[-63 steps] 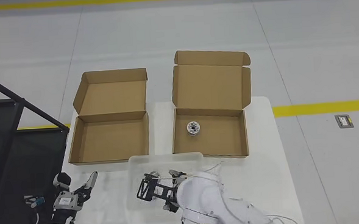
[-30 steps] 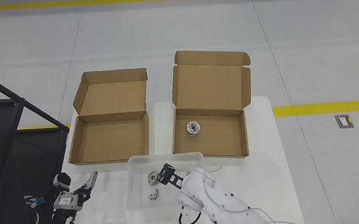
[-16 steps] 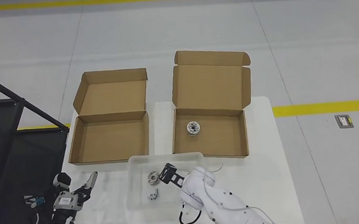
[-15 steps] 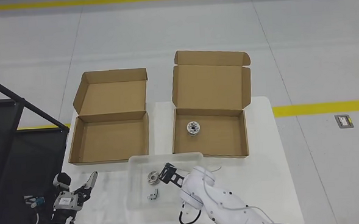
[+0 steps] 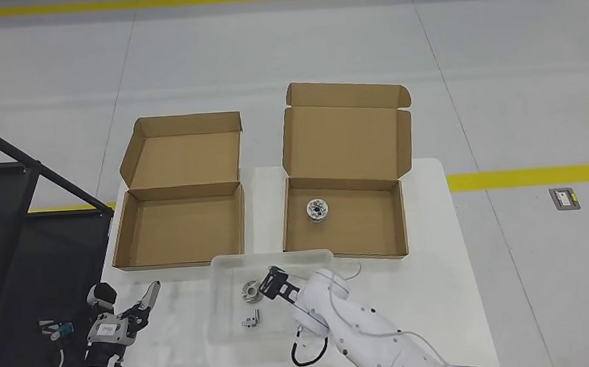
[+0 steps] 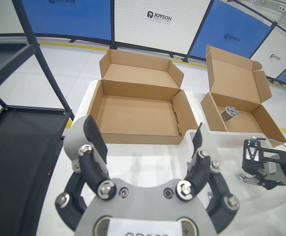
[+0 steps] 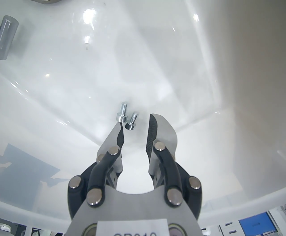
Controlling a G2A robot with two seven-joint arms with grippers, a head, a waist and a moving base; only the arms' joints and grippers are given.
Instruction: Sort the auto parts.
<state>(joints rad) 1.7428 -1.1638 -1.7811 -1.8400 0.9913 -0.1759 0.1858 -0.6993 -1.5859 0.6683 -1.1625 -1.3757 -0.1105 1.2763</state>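
My right gripper (image 5: 273, 285) is down inside the clear plastic tray (image 5: 268, 256), open with a narrow gap. In the right wrist view two small silver bolts (image 7: 122, 114) (image 7: 131, 121) lie on the tray floor at the tips of my right gripper (image 7: 136, 125), one just between the jaws and untouched. A round metal part (image 5: 250, 287) and a small part (image 5: 249, 321) also lie in the tray. A toothed metal part (image 5: 318, 209) sits in the right cardboard box (image 5: 396, 218). My left gripper (image 6: 145, 134) hangs open and holds nothing near the table's front left corner.
The left cardboard box (image 5: 127, 227) stands open with nothing inside, its lid folded back. A grey cylinder (image 7: 6, 40) lies farther off in the tray. A black metal rack (image 5: 15, 198) stands left of the table. Bare tabletop lies between my left gripper and the tray.
Two seconds ago my right gripper lay spread wide over the tray's near side. It has turned and dropped into the tray, and has barely moved in the last second. The left arm kept still.
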